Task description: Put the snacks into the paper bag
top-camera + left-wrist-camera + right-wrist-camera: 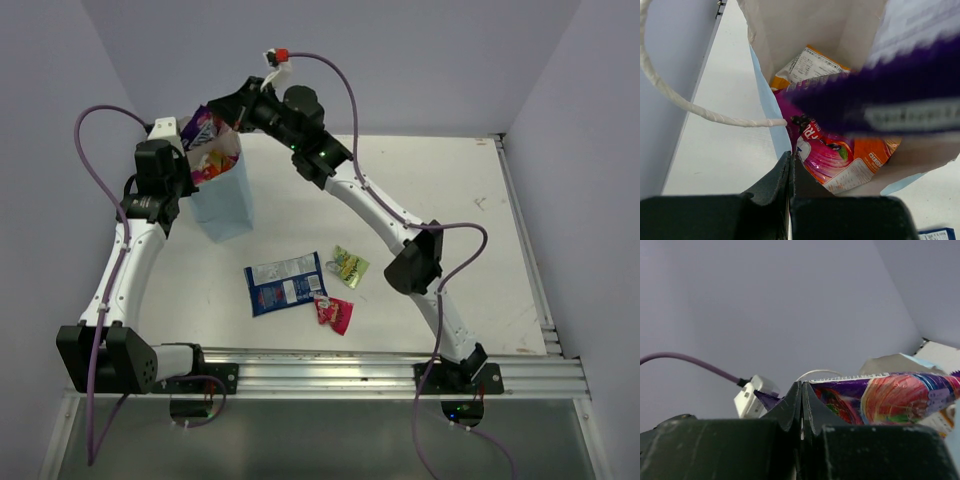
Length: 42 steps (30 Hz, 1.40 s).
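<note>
A white surface (460, 200) fills a corner between pale lavender walls (420, 60). Two robot arms are bolted to a metal rail (380, 372) along its near edge.

At the far left of the surface stands the tall, pale blue paper bag (228, 205), upright with its mouth open. The left wrist view looks down into it. An orange foil packet (812, 62) and a magenta foil packet (827, 155) lie at the bottom. More orange-and-white print shows beside them, too jumbled to count apart.

A purple foil packet (203, 130) hangs over the bag's mouth. Its upper edge is pinched between the closed fingers of the right end effector (801, 386), above the rim. The left end effector (790, 159) is closed too. It appears to nip the bag's near wall at the rim, next to a white twisted-paper handle (715, 114).

The task looks more than half done: several snacks are inside and one is held above the bag's mouth. Three lie on the surface near its middle, well apart from the bag. They are a flat blue-and-white packet (286, 283), a small green-yellow packet (349, 265) and a small red packet (334, 313).
</note>
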Available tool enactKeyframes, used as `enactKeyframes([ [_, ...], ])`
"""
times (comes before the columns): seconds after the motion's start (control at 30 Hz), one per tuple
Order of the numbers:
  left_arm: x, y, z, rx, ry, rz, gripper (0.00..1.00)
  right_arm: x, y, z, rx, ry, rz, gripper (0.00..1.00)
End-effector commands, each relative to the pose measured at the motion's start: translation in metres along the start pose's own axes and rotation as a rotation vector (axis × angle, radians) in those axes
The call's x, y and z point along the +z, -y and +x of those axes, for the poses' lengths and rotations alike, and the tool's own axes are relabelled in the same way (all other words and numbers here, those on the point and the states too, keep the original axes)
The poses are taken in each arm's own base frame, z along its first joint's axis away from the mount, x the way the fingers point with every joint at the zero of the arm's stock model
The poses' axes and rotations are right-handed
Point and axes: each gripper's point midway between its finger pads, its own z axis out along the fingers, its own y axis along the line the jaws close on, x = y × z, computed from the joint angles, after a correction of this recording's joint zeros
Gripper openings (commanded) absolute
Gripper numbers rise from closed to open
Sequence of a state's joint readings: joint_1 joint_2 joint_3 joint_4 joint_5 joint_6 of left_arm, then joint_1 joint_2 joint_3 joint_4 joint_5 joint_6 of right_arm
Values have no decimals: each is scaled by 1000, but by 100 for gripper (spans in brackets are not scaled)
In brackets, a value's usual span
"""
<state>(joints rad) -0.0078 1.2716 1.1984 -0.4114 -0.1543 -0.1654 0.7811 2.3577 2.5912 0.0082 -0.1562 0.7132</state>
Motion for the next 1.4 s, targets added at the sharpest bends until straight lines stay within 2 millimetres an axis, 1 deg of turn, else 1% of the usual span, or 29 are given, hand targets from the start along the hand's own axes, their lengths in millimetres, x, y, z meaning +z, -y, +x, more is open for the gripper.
enactKeyframes([
  [0.0, 3, 9, -4, -19, 10, 39, 0, -5, -42, -17, 38, 44, -140, 0],
  [0.07, 4, 10, -4, -22, 11, 44, 0, -2, -24, 6, 77, -7, -92, 0],
  [0.1, 4, 10, -4, -21, 11, 44, 0, 0, -3, 31, 89, -66, -38, 0],
  [0.17, 3, 10, -3, -17, 10, 42, 0, -1, 19, 58, 92, -129, 32, 0],
  [0.23, 2, 9, -4, -18, 15, 39, 0, 2, 38, 83, 72, -169, 65, 0],
  [0.3, 2, 9, -2, -16, 12, 40, 0, 1, 55, 100, 58, -209, 129, 0],
  [0.33, 2, 9, -2, -16, 12, 39, 0, 4, 71, 123, 48, -245, 155, 0],
  [0.37, 2, 9, -1, -16, 11, 39, 0, 5, 69, 121, 26, -243, 167, 0],
  [0.47, 2, 8, -2, -15, 14, 36, 0, 6, 69, 143, -65, -276, 167, 0],
  [0.6, 2, 8, -1, -15, 14, 33, 0, -1, 79, 175, -80, -358, 171, 0],
  [0.67, 2, 8, -1, -16, 16, 33, 0, -4, 80, 178, -85, -377, 166, 0],
  [0.7, 2, 7, -1, -15, 18, 32, 0, -4, 74, 173, -92, -374, 148, 0],
  [0.77, 2, 7, -1, -13, 16, 30, 0, -1, 65, 163, -105, -356, 129, 2],
  [0.8, 1, 7, -2, -14, 21, 29, 0, 1, 52, 145, -125, -321, 106, 3],
  [0.87, 1, 6, -1, -12, 20, 28, 0, 2, 30, 118, -149, -274, 67, 22],
  [0.9, 0, 6, -3, -11, 23, 25, 0, -1, 12, 92, -170, -232, 40, 33],
  [0.93, 0, 5, -3, -12, 25, 24, 0, -4, 0, 78, -184, -213, 18, 56],
  [0.97, 0, 5, -3, -10, 26, 22, 0, -7, -10, 63, -202, -191, 5, 67],
  [1.0, 0, 5, -3, -10, 27, 21, 0, -17, -30, 36, -244, -157, -18, 90],
  [1.03, 0, 5, -3, -10, 28, 21, 0, -23, -36, 27, -271, -151, -20, 98],
  [1.07, 0, 4, -4, -13, 30, 20, 0, -30, -26, 33, -298, -184, 11, 99],
  [1.1, 0, 5, -4, -12, 30, 21, 0, -38, -27, 27, -368, -190, 20, 99],
  [1.13, 0, 5, -5, -14, 34, 23, 0, -51, -36, 11, -409, -182, 31, 99],
  [1.17, 0, 5, -5, -17, 35, 25, 0, -64, -12, 36, -432, -280, 87, 99],
  [1.2, -1, 7, -5, -18, 36, 31, 0, -75, 4, 43, -495, -321, 132, 99],
  [1.23, 0, 7, -5, -20, 36, 33, 0, -91, 4, 37, -523, -338, 157, 99],
  [1.27, -1, 7, -6, -22, 38, 35, 0, -114, 41, 78, -527, -474, 228, 99],
  [1.33, -1, 8, -6, -19, 35, 39, 0, -145, 68, 107, -549, -581, 293, 99],
  [1.37, -2, 8, -6, -19, 34, 39, 0, -175, 92, 136, -541, -691, 345, 99],
])
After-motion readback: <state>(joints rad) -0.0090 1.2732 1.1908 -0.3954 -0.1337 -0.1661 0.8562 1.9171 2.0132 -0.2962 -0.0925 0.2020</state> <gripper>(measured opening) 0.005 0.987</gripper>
